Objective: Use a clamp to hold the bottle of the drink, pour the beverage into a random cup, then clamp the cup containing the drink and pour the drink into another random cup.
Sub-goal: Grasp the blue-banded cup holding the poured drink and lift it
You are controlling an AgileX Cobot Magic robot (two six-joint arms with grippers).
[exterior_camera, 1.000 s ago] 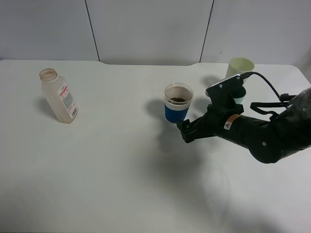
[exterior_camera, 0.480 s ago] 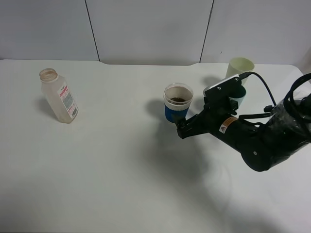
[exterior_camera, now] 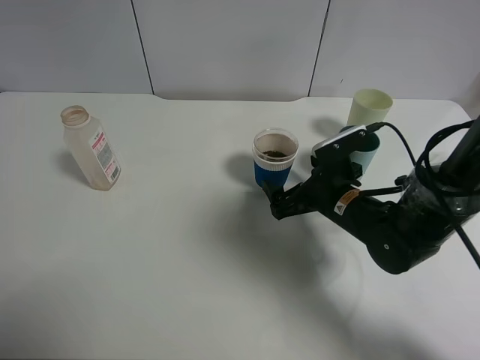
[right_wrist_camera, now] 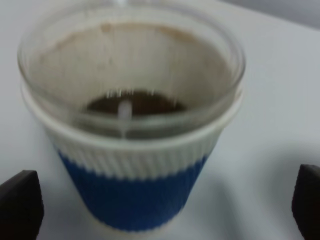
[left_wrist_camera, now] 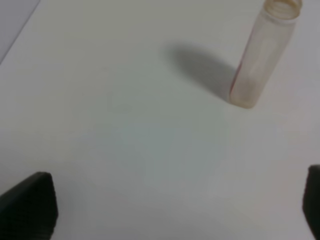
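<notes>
The bottle (exterior_camera: 90, 148) stands upright and uncapped at the far left of the table, its red-and-white label facing right. In the left wrist view the bottle (left_wrist_camera: 262, 57) is well ahead of my open left gripper (left_wrist_camera: 170, 209), which holds nothing. The cup (exterior_camera: 274, 159), blue below, white ribbed above and clear at the rim, stands mid-table with brown beverage (right_wrist_camera: 135, 102) low inside. My right gripper (exterior_camera: 276, 199) is open at the cup's near side. The cup (right_wrist_camera: 131, 120) fills the right wrist view, with one dark fingertip to each side of it, apart from it.
A pale yellow-green cup (exterior_camera: 369, 106) stands at the back right. A teal cup (exterior_camera: 369, 156) just in front of it is partly hidden by the right arm. The arm's black cable (exterior_camera: 409, 150) loops over that corner.
The right arm has slid left, bringing its open gripper up to the blue cup's base. Bottle and cups have not moved.
</notes>
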